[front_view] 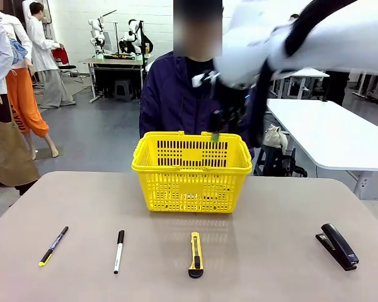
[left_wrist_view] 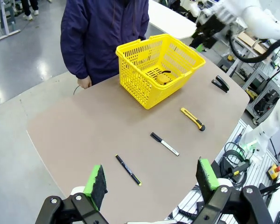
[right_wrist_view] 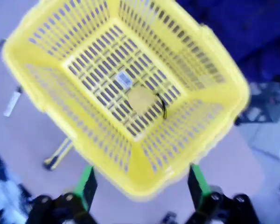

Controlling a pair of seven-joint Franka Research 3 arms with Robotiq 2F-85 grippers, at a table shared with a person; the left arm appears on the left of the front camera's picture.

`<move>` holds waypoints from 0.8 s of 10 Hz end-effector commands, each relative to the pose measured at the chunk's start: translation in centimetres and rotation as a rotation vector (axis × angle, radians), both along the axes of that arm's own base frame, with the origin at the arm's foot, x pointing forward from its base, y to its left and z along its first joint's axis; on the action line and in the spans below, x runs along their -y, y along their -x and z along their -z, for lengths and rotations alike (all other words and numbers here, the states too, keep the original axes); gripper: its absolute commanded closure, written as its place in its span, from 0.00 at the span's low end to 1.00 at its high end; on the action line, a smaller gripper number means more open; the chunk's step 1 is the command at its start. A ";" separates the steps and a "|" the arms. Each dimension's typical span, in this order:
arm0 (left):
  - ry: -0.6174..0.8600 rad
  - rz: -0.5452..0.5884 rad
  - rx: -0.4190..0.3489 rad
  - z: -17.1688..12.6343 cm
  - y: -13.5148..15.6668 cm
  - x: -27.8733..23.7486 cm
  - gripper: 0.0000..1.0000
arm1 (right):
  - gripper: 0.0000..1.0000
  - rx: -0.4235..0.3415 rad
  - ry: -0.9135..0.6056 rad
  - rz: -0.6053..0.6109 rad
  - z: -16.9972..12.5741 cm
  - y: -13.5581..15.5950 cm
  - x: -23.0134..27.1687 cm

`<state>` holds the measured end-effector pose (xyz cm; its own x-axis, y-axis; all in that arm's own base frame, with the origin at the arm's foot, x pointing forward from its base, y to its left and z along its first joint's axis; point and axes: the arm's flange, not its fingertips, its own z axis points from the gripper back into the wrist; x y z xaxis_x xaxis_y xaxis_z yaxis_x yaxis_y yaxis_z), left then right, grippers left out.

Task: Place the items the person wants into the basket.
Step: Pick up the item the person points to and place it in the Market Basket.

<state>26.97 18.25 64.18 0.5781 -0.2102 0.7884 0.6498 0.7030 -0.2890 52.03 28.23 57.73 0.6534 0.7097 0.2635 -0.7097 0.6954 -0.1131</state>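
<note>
Yellow basket (front_view: 192,171) in front view, right gripper (front_view: 219,126) above its far rim, pen (front_view: 53,245) and stapler (front_view: 337,246) outside; left wrist: left gripper (left_wrist_view: 150,181) spread, empty, waiting; right wrist: right gripper spread over tape measure (right_wrist_view: 141,99) lying loose on basket floor, delivered.

We count one basket (front_view: 189,189) on the desk (front_view: 258,251), standing toward the middle of its far edge. Inside it we count one tape measure (right_wrist_view: 141,99), round and yellow, lying on the basket's floor. Along the near edge of the desk we count four loose things, one of each kind: one pen (front_view: 53,245) with a yellow-green tip toward the left corner, one white-barrelled marker (front_view: 118,250) beside it, one yellow-and-black utility knife (front_view: 196,254) at the middle, and one black stapler (front_view: 337,246) toward the right corner. That makes two writing tools, and six things in all with the basket. We count one person (front_view: 170,94) at the far edge.
</note>
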 end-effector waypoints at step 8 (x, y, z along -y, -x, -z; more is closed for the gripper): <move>0.007 0.012 0.020 0.0 0.1 0.0 0.00 | 0.00 0.046 -0.207 0.204 4.5 12.2 14.2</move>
<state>26.99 18.23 64.23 0.5757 -0.2060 0.7913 0.6509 0.7011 -0.2911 38.89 13.20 53.13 0.7435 0.5329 0.4039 -0.5750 0.8179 -0.0206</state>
